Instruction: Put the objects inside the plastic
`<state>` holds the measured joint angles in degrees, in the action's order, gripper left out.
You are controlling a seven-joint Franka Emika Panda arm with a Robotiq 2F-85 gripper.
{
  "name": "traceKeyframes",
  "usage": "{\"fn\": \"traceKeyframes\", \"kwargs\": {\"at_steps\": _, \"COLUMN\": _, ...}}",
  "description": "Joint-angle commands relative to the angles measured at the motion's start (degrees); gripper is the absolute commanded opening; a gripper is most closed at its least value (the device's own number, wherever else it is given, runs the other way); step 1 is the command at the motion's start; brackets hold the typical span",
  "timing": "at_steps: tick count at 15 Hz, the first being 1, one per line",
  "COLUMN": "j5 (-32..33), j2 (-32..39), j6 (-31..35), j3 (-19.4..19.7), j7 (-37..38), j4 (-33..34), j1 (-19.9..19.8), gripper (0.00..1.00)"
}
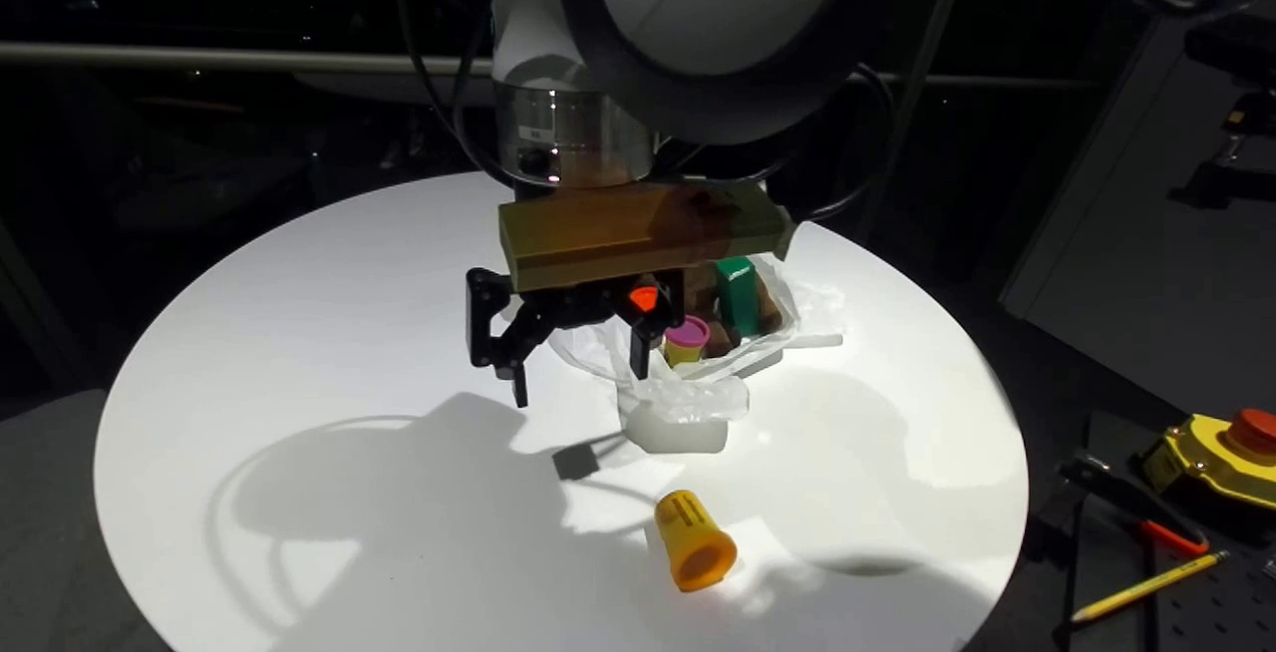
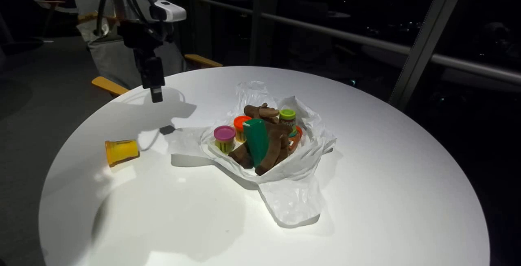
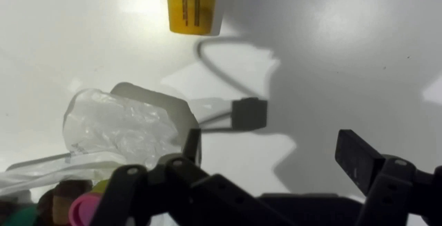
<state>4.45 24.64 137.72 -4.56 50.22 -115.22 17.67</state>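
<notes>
A yellow cup with an orange rim (image 1: 688, 532) lies on its side on the table, outside the plastic; the wrist view cuts off part of this yellow cup (image 3: 191, 11) at the top. The plastic, a translucent bag (image 2: 291, 201), is spread with its mouth up. Inside it sit a green block (image 2: 255, 142), a brown plush (image 2: 273, 156), a magenta-lidded cup (image 2: 224, 140), an orange-lidded tub (image 2: 241, 129) and a lime-lidded tub (image 2: 287, 115). My gripper (image 1: 579, 376) hangs above the table beside the bag, its jaws wide apart around nothing. In the wrist view, the gripper (image 3: 271, 143) has the plastic (image 3: 117, 125) at its left.
The round white table (image 2: 386, 184) carries the arm's dark shadow near the bag and cup. Bag handles splay outward across the tabletop. Off the table stand a red-topped yellow switch box (image 1: 1216, 458), a pencil (image 1: 1146, 587) and a chair (image 2: 112, 86).
</notes>
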Motion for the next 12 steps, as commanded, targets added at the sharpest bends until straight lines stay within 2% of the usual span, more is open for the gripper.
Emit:
{"fn": "traceKeyframes", "kwargs": {"at_steps": 1, "j5": -5.6, "j2": -6.6, "j6": 2.9, "j3": -1.2, "j7": 3.0, "j4": -8.1, "j1": 0.1, "gripper": 1.00}}
{"fn": "traceKeyframes", "kwargs": {"at_steps": 6, "j5": -4.8, "j2": -10.2, "j6": 6.1, "j3": -1.1, "j7": 6.5, "j4": -15.7, "j1": 0.4, "gripper": 1.00}}
{"fn": "traceKeyframes", "kwargs": {"at_steps": 12, "j5": -6.0, "j2": -9.4, "j6": 10.7, "j3": -2.4, "j7": 1.0, "j4": -20.4, "j1": -0.8, "gripper": 1.00}}
